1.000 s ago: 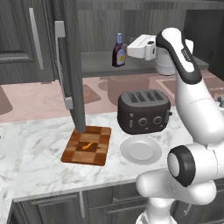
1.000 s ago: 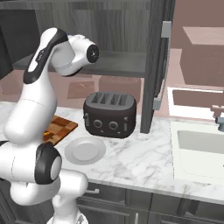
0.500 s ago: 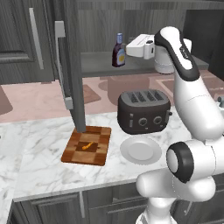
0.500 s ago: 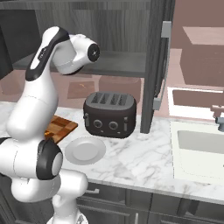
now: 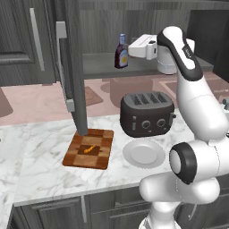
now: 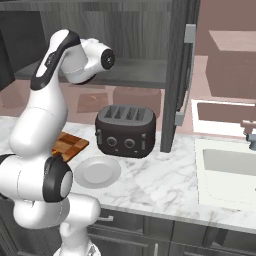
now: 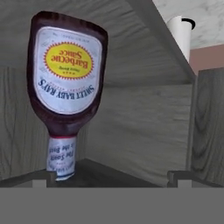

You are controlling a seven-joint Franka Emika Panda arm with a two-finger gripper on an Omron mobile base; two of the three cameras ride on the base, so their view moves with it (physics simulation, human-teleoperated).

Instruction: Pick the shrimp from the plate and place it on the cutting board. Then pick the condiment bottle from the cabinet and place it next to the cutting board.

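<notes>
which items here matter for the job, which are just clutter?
Job: shrimp on cutting board; plate; condiment bottle on cabinet shelf; tool near the bottle.
Clutter: toaster; sink.

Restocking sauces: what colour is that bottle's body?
Dark reddish-brown on the small labelled condiment bottle; hand view shows it best.

The bottle (image 5: 120, 51) stands alone on the cabinet shelf (image 5: 98, 67), with bare shelf to either side of it. The gripper (image 5: 132, 48) is level with the bottle, just to its right, jaws spread; in the hand view the bottle (image 7: 66, 83) sits off to one side of the gap, not between the fingertips (image 7: 41, 176). The open cabinet door (image 5: 71, 71) hangs left of the bottle, over the cutting board (image 5: 89, 148). The toaster (image 5: 146, 113) stands below the bottle on the bench (image 5: 40, 165), with the plate (image 5: 144, 153) in front.
</notes>
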